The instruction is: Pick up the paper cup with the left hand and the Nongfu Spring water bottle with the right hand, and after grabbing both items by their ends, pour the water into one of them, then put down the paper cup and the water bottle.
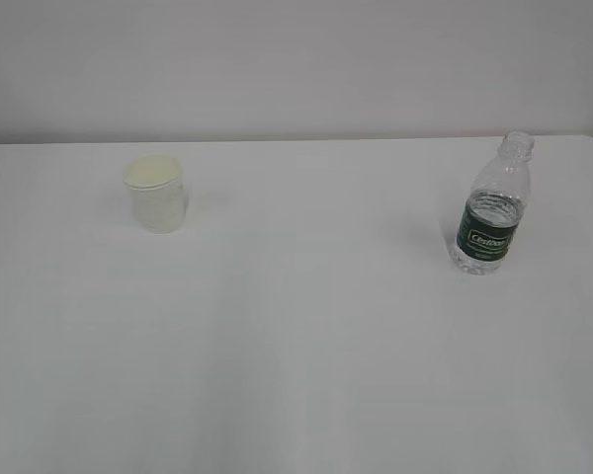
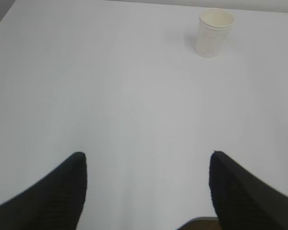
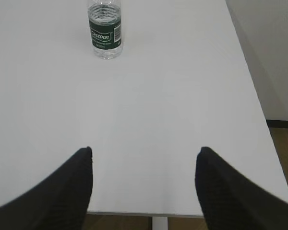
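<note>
A small white paper cup (image 1: pixel 156 195) stands upright at the back left of the white table (image 1: pixel 296 346); its inside looks pale cream. The left wrist view has the paper cup (image 2: pixel 214 32) far ahead and to the right of my left gripper (image 2: pixel 148 160), which is open and holds nothing. The uncapped clear water bottle (image 1: pixel 493 207) with a dark green label stands upright at the back right, holding water (image 1: pixel 495 205). In the right wrist view the bottle (image 3: pixel 104 29) is far ahead, left of my right gripper (image 3: pixel 145 154), also open. Neither arm shows in the exterior view.
The table's right edge (image 3: pixel 252 86) runs close to the right gripper, with floor beyond it. The near table edge (image 3: pixel 144 214) lies just under both grippers. A plain wall (image 1: pixel 296 59) stands behind the table.
</note>
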